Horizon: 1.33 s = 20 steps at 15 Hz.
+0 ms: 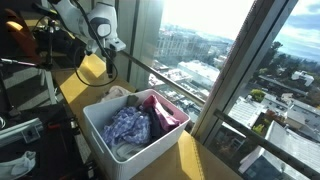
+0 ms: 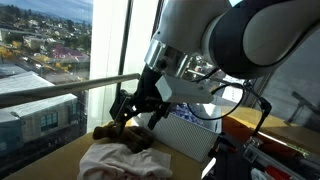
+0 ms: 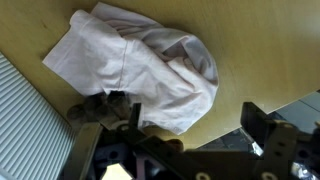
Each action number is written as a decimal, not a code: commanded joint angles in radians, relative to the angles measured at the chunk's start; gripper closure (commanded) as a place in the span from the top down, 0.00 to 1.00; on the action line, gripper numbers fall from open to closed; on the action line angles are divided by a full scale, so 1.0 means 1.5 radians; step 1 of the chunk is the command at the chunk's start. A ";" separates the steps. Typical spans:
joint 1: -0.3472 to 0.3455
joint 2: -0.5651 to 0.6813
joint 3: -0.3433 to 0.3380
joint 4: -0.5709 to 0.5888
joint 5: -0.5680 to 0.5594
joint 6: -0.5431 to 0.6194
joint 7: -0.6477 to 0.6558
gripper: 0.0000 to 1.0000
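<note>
- The tool [image 3: 175,150] comes in from the bottom edge of the wrist view. Its jaws stand spread wide, one finger [image 3: 85,150] low on the left and the other far off on the right, and nothing is gripped between them.
- Just past the fingers lies a pale cloth [image 3: 140,65], crumpled and loosely bunched on the bare wooden worktop [image 3: 255,45]. A small brown thing is closest to the tool.
- The brown thing [image 3: 100,103] sits at the cloth's near edge, touching it and close to the left-hand finger. It is too dark to tell what it is.
- In an exterior view the tool [image 2: 135,108] hangs close above the brown thing [image 2: 105,131] and the pale cloth [image 2: 120,160]. Whether it touches either cannot be told.
- Beside the cloth stands a white bin [image 2: 190,138]. Its ribbed wall also shows at the left edge of the wrist view.
- In an exterior view the white bin [image 1: 95,125] holds a blue patterned cloth [image 1: 128,125] and a magenta cloth [image 1: 165,110]. The pale cloth [image 1: 118,92] lies outside it, just behind its far rim, under the tool [image 1: 108,62].
- Behind the worktop runs a window rail [image 2: 60,90] with glass above.
- Farthest off, through the glass, are city buildings [image 1: 190,70] in daylight.
</note>
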State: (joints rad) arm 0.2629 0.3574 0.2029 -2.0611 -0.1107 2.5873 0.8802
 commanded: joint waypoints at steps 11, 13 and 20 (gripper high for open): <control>0.141 0.220 -0.126 0.121 -0.020 0.000 0.009 1.00; 0.160 0.246 -0.147 0.131 -0.033 -0.002 0.017 1.00; 0.192 0.300 -0.157 0.162 -0.033 -0.016 0.010 0.52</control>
State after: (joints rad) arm 0.5278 0.7767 -0.0182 -1.8532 -0.1482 2.5837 0.8826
